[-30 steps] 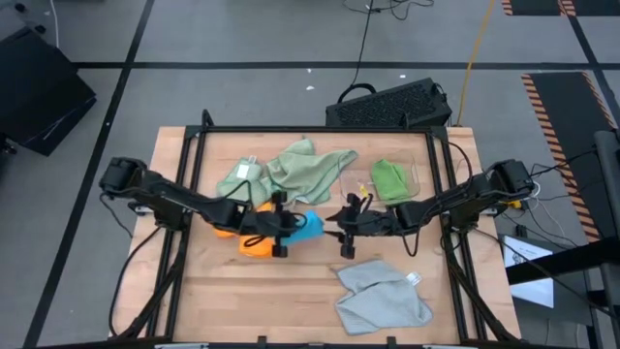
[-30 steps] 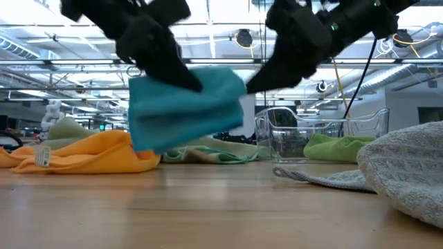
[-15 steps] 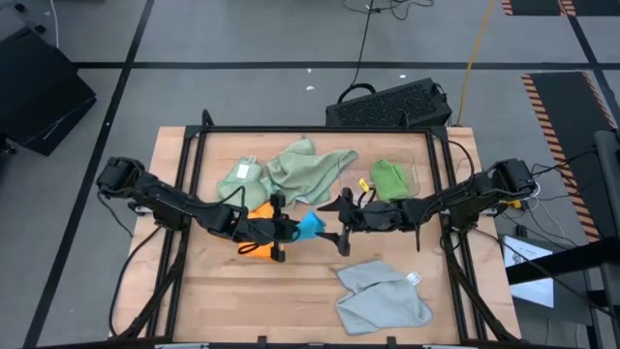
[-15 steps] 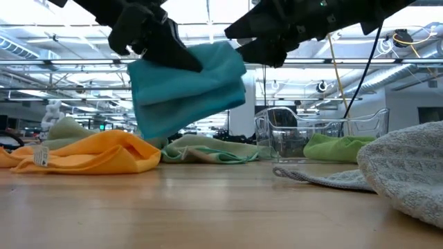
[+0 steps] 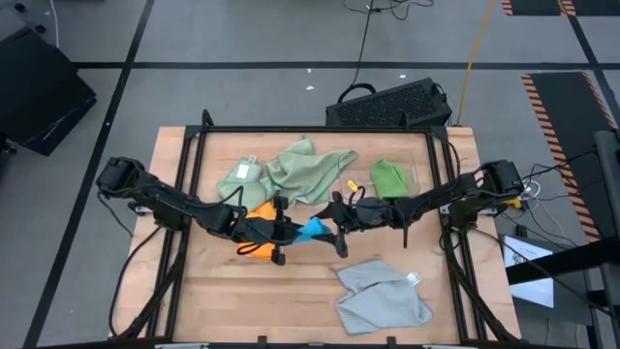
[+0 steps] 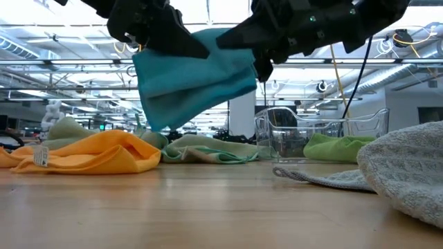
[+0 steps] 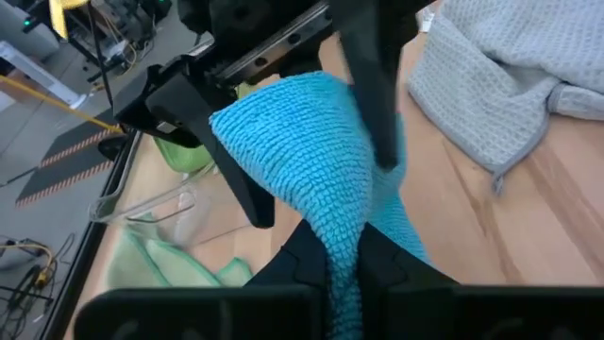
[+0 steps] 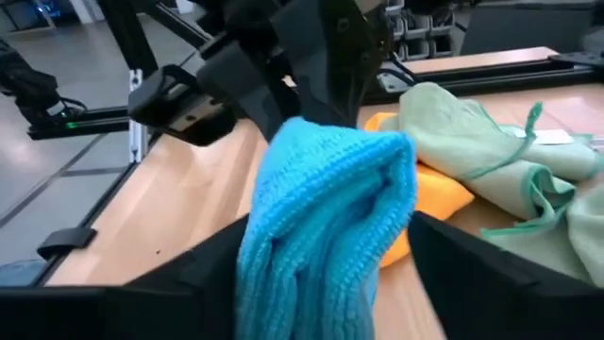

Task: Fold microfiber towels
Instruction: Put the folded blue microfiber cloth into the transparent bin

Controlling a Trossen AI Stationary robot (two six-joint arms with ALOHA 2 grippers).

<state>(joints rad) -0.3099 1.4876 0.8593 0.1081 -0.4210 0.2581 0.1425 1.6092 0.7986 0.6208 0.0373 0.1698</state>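
Grey tiled floor (image 5: 242, 39) around the light wooden table (image 5: 291, 291). Black case (image 5: 392, 102) beyond the far edge. Ceiling trusses with lamps (image 6: 62, 62) across the hall behind.

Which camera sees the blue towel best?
The low view: the blue towel hangs whole above the table, pinched by the left gripper. The high view shows only a sliver between the arms; both wrist views show it close up but cut off.
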